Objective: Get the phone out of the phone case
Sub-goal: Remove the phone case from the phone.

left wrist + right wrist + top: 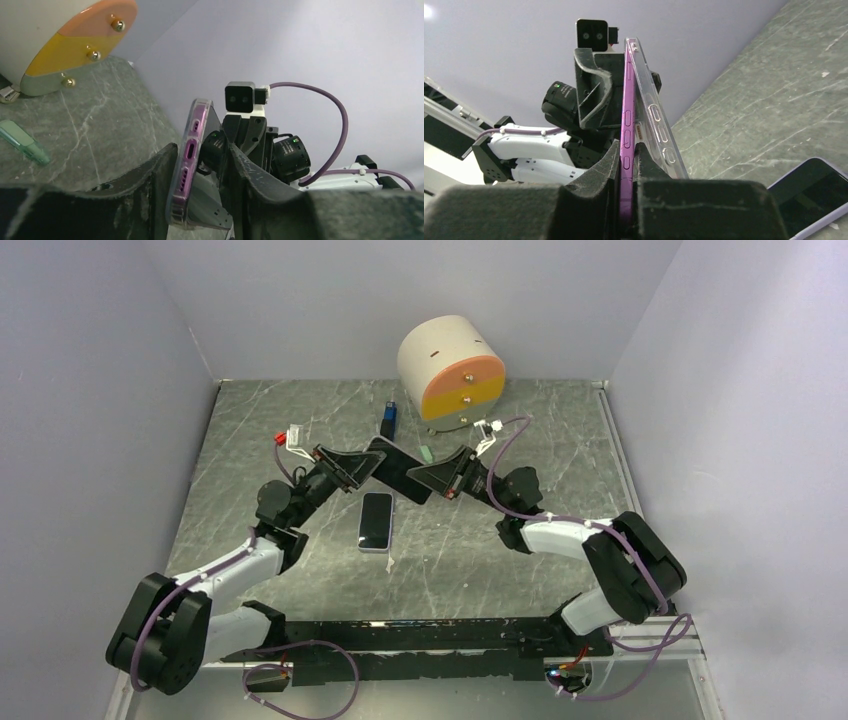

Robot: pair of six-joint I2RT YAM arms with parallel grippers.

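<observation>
Phone (626, 125), purple-edged, clamped edge-on in the right gripper (628, 167), jaws clenched hard on its near end and, seemingly, on the phone alone. Opposite, the left gripper (202, 150) around the far end, jaws parted, one finger against the case and a gap on the other side: released, by the look of it. Clear phone case (659, 125) splayed off the phone at a slant, free along the near stretch, meeting the phone only at the far end. Both up in the air between the two arms, above the marbled table (560, 440); second phone (377, 521) flat on that table just below, dark face up. Step in hand, as a judgement: peeling, partly done, far end not yet out of the case. Next move: pinch the loose case wall alone with the left gripper, then draw the arms apart along the phone's length, right grip firm. Risk of a snagged corner with too much twist, of a slip on slick plastic with too light a pinch
</observation>
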